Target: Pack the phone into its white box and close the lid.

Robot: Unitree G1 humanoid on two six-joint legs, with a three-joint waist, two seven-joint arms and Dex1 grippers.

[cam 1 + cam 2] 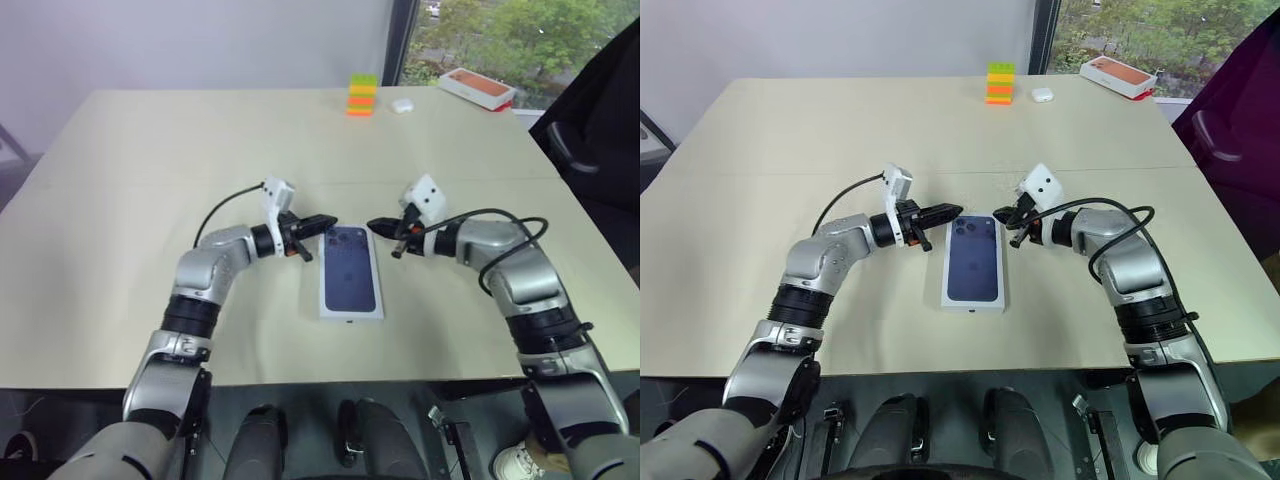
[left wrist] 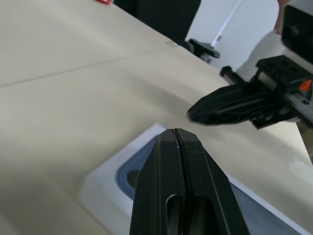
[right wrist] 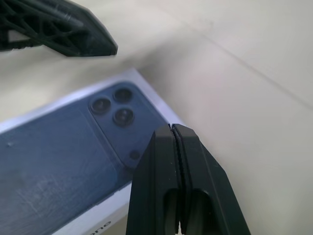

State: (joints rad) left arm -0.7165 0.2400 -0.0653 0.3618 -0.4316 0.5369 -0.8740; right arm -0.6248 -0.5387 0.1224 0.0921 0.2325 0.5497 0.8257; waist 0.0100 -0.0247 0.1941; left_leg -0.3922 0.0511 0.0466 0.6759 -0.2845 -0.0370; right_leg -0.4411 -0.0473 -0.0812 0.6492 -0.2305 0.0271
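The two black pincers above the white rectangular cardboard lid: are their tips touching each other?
Apart. The right eye view shows beige table between the left pincer and right pincer.

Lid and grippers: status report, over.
Left gripper shut, empty, at the lid's far end. Right gripper shut, empty, opposite it. Lid on the table, phone picture up, untouched. Nothing in the way.

A wide beige table (image 1: pixel 150 200) made of two tops joined along a straight seam (image 1: pixel 450 181) fills the foreground. A plain pale wall (image 1: pixel 200 40) stands behind the far edge. At the far right, a dark-framed window (image 1: pixel 480 30) shows green trees in daylight. A dark chair (image 1: pixel 600 130) stands beside the table's right edge.
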